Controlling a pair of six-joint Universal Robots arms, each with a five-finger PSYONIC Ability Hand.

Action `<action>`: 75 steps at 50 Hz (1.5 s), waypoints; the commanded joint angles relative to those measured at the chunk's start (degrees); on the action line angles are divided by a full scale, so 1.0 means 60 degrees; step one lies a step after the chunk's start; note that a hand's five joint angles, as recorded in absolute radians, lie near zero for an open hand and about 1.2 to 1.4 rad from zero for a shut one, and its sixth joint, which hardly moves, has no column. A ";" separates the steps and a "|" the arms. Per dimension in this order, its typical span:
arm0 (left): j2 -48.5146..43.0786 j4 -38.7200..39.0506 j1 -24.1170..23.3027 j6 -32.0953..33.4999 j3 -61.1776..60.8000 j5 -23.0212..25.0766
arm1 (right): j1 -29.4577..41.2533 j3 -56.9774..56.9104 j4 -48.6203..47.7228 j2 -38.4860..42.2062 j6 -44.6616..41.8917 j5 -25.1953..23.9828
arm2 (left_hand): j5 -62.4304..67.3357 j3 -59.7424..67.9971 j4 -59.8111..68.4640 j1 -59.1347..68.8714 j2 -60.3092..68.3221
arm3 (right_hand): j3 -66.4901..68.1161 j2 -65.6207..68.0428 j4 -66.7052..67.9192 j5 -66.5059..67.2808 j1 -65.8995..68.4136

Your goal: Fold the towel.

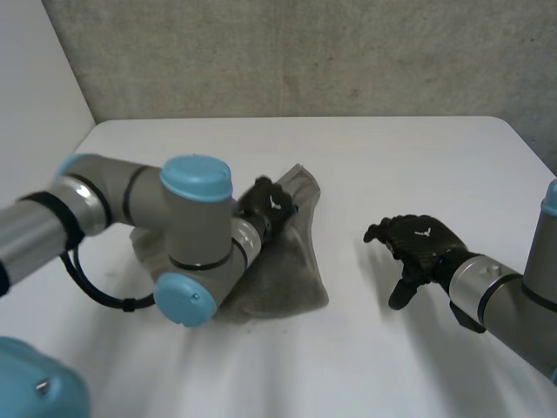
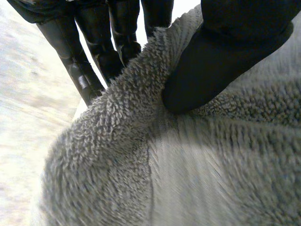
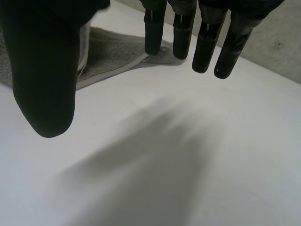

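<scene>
A grey terry towel (image 1: 291, 274) lies crumpled on the white table (image 1: 392, 165), partly hidden under my left arm. My left hand (image 1: 265, 207) is at the towel's far end. In the left wrist view its thumb (image 2: 211, 66) presses into a raised ridge of the towel (image 2: 188, 165) while its fingers (image 2: 94, 61) stand on the ridge's other side, pinching the cloth. My right hand (image 1: 419, 244) hovers over bare table to the right of the towel, with its fingers (image 3: 207, 42) straight and spread and nothing in it. The towel's edge (image 3: 113, 54) lies beyond that hand's thumb (image 3: 44, 84).
My left arm's wrist (image 1: 196, 244) lies across the near left part of the towel. A grey wall (image 1: 305, 52) rises behind the table's far edge. Bare tabletop stretches between the towel and the right hand.
</scene>
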 commanded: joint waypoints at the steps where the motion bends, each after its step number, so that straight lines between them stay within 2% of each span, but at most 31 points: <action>1: 0.2140 0.0019 -0.0109 -0.0410 -0.0844 -0.0227 | -0.0148 -0.0641 0.0059 0.0140 0.0127 -0.0038 | 0.2201 0.2084 0.2070 0.2397 0.2056 | -0.0564 -0.0734 -0.0437 -0.0269 -0.0238; 6: 0.3684 0.0063 -0.0095 -0.1188 -0.1829 -0.0256 | -0.0016 -0.1346 0.0132 0.0654 0.0391 -0.0126 | 0.2201 0.2084 0.2070 0.2397 0.2056 | -0.1504 -0.1674 -0.1377 -0.1209 -0.1178; 11: 0.4826 0.0049 0.0008 -0.1818 -0.2561 -0.0285 | 0.0058 -0.2430 0.0250 0.1445 0.1446 -0.0478 | 0.2201 0.2084 0.2070 0.2397 0.2056 | -0.1504 -0.1674 -0.1377 -0.1209 -0.1178; 13: 0.5380 0.0019 0.0022 -0.2110 -0.2897 -0.0314 | 0.0188 -0.3130 0.0250 0.1940 0.2277 -0.0857 | 0.2201 0.2084 0.2070 0.2397 0.2056 | -0.1504 -0.1674 -0.1377 -0.1209 -0.1178; 19: 0.6277 0.0019 0.0052 -0.2375 -0.3294 -0.0593 | 0.1125 -0.4419 0.0249 0.3258 0.2589 -0.1517 | 0.2201 0.2084 0.2070 0.2397 0.2056 | -0.1504 -0.1674 -0.1377 -0.1209 -0.1178; 24: 0.6993 -0.0010 0.0066 -0.2419 -0.3411 -0.1090 | 0.1565 -0.5065 0.0191 0.4006 0.2720 -0.1650 | 0.2201 0.2084 0.2070 0.2397 0.2056 | -0.1504 -0.1674 -0.1377 -0.1209 -0.1178; 29: 0.7491 0.0019 0.0081 -0.2419 -0.3615 -0.1135 | 0.2194 -0.5884 0.0147 0.4723 0.3143 -0.1664 | 0.2201 0.2084 0.2070 0.2397 0.2056 | -0.1504 -0.1674 -0.1377 -0.1209 -0.1178; 30: 0.7492 0.0019 0.0081 -0.2419 -0.3616 -0.1135 | 0.2327 -0.6134 0.0133 0.4943 0.3363 -0.1621 | 0.2201 0.2084 0.2070 0.2397 0.2056 | 0.2978 0.2807 0.3105 0.3273 0.3303; 31: 0.7608 0.0034 0.0096 -0.2419 -0.3689 -0.1135 | 0.2328 -0.6136 0.0132 0.4946 0.3365 -0.1621 | 0.2201 0.2084 0.2070 0.2397 0.2056 | 0.3023 0.2853 0.3150 0.3319 0.3349; 32: 0.7697 0.0049 0.0197 -0.2404 -0.3747 -0.1149 | 0.2386 -0.6339 0.0132 0.5149 0.3554 -0.1519 | 0.2201 0.2084 0.2070 0.2397 0.2056 | 0.8852 0.8682 0.8979 0.9148 0.9178; 33: 0.7698 0.0049 0.0198 -0.2404 -0.3748 -0.1149 | 0.2387 -0.6341 0.0132 0.5151 0.3556 -0.1518 | 0.2201 0.2084 0.2070 0.2397 0.2056 | 0.8910 0.8740 0.9038 0.9206 0.9236; 34: 0.7741 0.0049 0.0358 -0.2404 -0.3791 -0.1149 | 0.2401 -0.6443 0.0118 0.5194 0.3730 -0.1358 | 0.2201 0.2084 0.2070 0.2397 0.2056 | 1.0150 0.9980 1.0277 1.0446 1.0476; 36: 0.7771 0.0063 0.0564 -0.2419 -0.3836 -0.1135 | 0.2387 -0.6444 0.0132 0.5048 0.3819 -0.1137 | 0.2201 0.2084 0.2070 0.2397 0.2056 | 1.0162 0.9992 1.0290 1.0458 1.0488; 38: 0.7800 0.0063 0.0799 -0.2419 -0.3909 -0.1135 | 0.2256 -0.6342 0.0103 0.4189 0.3761 -0.0394 | 0.2201 0.2084 0.2070 0.2397 0.2056 | 1.0162 0.9992 1.0290 1.0458 1.0488; 39: 0.7815 0.0063 0.1089 -0.2419 -0.3982 -0.1106 | 0.2255 -0.6341 0.0103 0.4184 0.3761 -0.0390 | 0.2201 0.2084 0.2070 0.2397 0.2056 | 1.0162 0.9992 1.0290 1.0458 1.0488; 40: 0.7815 0.0078 0.1338 -0.2433 -0.4026 -0.1091 | 0.1979 -0.6269 0.0016 0.3575 0.3674 -0.0027 | 0.2201 0.2084 0.2070 0.2397 0.2056 | 1.0162 0.9992 1.0290 1.0458 1.0488; 41: 0.7815 0.0078 0.1341 -0.2434 -0.4026 -0.1091 | 0.1976 -0.6268 0.0015 0.3569 0.3673 -0.0024 | 0.2201 0.2084 0.2070 0.2397 0.2056 | 1.0162 0.9992 1.0290 1.0458 1.0488; 43: 0.7815 0.0078 0.1590 -0.2448 -0.4055 -0.1091 | 0.1145 -0.5875 -0.0334 0.2228 0.3221 0.0341 | 0.2201 0.2084 0.2070 0.2397 0.2056 | 1.0162 0.9992 1.0290 1.0458 1.0488; 44: 0.7815 0.0107 0.1836 -0.2521 -0.4070 -0.1091 | 0.1142 -0.5872 -0.0336 0.2221 0.3219 0.0342 | 0.2201 0.2084 0.2070 0.2397 0.2056 | 1.0162 0.9992 1.0290 1.0458 1.0488; 46: 0.7815 0.0223 0.1998 -0.2710 -0.4070 -0.1091 | 0.0573 -0.5377 -0.0584 0.0836 0.2548 0.0313 | 0.2201 0.2084 0.2070 0.2397 0.2056 | 1.0162 0.9992 1.0290 1.0458 1.0488; 47: 0.7815 0.0326 0.2058 -0.2987 -0.4070 -0.1105 | 0.0570 -0.5374 -0.0585 0.0829 0.2545 0.0313 | 0.2201 0.2084 0.2070 0.2397 0.2056 | 1.0162 0.9992 1.0290 1.0458 1.0488; 49: 0.7844 0.0385 0.2073 -0.3295 -0.4085 -0.1105 | 0.0337 -0.4995 -0.0702 -0.0308 0.1758 0.0313 | 0.2201 0.2084 0.2070 0.2397 0.2056 | 1.0162 0.9992 1.0290 1.0458 1.0488; 52: 0.8091 0.0415 0.2073 -0.3925 -0.4114 -0.1120 | 0.0321 -0.4876 -0.0717 -0.0826 0.1373 0.0284 | 0.2201 0.2084 0.2070 0.2397 0.2056 | 1.0162 0.9992 1.0290 1.0458 1.0488; 54: 0.8238 0.0415 0.2102 -0.4218 -0.4216 -0.1091 | 0.0423 -0.4760 -0.0426 -0.1890 0.0688 0.0371 | 0.2201 0.2084 0.2070 0.2397 0.2056 | 1.0162 0.9992 1.0290 1.0458 1.0488; 57: 0.8444 0.0488 0.2161 -0.4658 -0.4537 -0.1047 | 0.0439 -0.4599 0.0289 -0.2654 0.0174 0.0314 | 0.2201 0.2084 0.2070 0.2397 0.2056 | 1.0162 0.9992 1.0290 1.0458 1.0488; 63: 0.8460 0.0605 0.2205 -0.5011 -0.5444 -0.0988 | 0.0468 -0.4686 0.2081 -0.2393 -0.0663 0.0181 | 0.2201 0.2084 0.2070 0.2397 0.2056 | 1.0162 0.9992 1.0290 1.0458 1.0488; 65: 0.8358 0.0663 0.2234 -0.5026 -0.5708 -0.0974 | 0.0599 -0.4671 0.3232 -0.1840 -0.1814 0.0239 | 0.2201 0.2084 0.2070 0.2397 0.2056 | 1.0162 0.9992 1.0290 1.0458 1.0488; 66: 0.8284 0.0766 0.2278 -0.5026 -0.5986 -0.0959 | 0.0600 -0.4671 0.3238 -0.1837 -0.1820 0.0240 | 0.2201 0.2084 0.2070 0.2397 0.2056 | 1.0162 0.9992 1.0290 1.0458 1.0488; 67: 0.8284 0.0767 0.2278 -0.5026 -0.5989 -0.0959 | 0.0701 -0.4657 0.3731 -0.1460 -0.2430 0.0341 | 0.2201 0.2084 0.2070 0.2397 0.2056 | 1.0162 0.9992 1.0290 1.0458 1.0488; 68: 0.8095 0.0926 0.2307 -0.5026 -0.6265 -0.0959 | 0.0789 -0.4642 0.4229 -0.1079 -0.2929 0.0400 | 0.2201 0.2084 0.2070 0.2397 0.2056 | 1.0162 0.9992 1.0290 1.0458 1.0488; 75: 0.6540 0.1206 0.2205 -0.5012 -0.6707 -0.0798 | 0.0951 -0.4598 0.5740 0.0182 -0.4089 0.0708 | 0.2201 0.2084 0.2070 0.2397 0.2056 | 1.0162 0.9992 1.0290 1.0458 1.0488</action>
